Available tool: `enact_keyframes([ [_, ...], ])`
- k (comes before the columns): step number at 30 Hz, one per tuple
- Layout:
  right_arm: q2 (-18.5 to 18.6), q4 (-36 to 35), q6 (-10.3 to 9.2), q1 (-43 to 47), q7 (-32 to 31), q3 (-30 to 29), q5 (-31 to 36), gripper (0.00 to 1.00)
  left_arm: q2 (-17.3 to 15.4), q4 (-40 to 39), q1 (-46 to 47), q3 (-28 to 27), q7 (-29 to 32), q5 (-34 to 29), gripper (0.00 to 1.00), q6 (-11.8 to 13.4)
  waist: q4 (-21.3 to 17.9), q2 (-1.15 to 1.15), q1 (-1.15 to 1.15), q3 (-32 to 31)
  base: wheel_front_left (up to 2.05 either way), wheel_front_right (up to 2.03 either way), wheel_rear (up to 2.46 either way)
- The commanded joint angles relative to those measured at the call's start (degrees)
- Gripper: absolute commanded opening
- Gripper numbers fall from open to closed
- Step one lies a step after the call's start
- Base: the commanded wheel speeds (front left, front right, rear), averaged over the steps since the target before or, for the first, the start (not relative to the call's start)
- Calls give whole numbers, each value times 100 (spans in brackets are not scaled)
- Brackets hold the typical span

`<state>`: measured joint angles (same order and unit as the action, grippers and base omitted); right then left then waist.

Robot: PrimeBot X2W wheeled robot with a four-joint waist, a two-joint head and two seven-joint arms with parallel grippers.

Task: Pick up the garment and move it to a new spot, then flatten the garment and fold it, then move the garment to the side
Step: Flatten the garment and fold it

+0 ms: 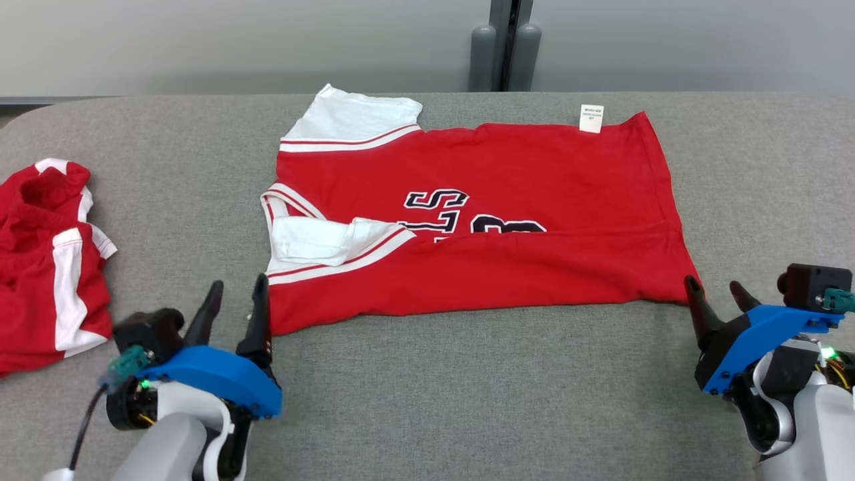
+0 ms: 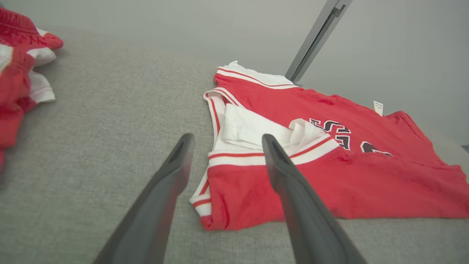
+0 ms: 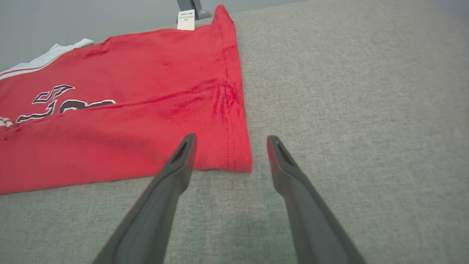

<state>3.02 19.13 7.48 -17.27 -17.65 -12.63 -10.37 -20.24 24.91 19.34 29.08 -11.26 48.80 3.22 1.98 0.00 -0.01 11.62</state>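
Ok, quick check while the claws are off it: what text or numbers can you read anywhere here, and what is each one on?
"S": black, white-edged letter on the red jersey.
Row of characters below it: lower halves hidden under the folded-over cloth, not readable.
White label at the jersey's far edge: print too small to read.
Red-and-white garment at the left: no text visible.

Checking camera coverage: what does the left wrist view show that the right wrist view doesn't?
Left wrist view: a crumpled garment, the neckline of the jersey, and the open left gripper. Right wrist view: the jersey's near hem corner and the open right gripper. Both: the jersey, its label and the table.
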Motion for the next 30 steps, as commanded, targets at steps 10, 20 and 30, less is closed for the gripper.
enact_keyframes([
  [10,-2,345,2,-344,-167,-239,535,100,165,357,138,408,352,-373,100,517,109,0,1,215,0,0,0],
  [20,-4,946,2,-728,-114,-289,792,100,482,1183,573,645,836,-370,100,477,146,0,1,457,0,0,0],
  [30,-14,1250,3,-696,56,-90,430,0,711,1642,717,714,934,-128,0,-65,170,0,1,415,0,0,0],
])
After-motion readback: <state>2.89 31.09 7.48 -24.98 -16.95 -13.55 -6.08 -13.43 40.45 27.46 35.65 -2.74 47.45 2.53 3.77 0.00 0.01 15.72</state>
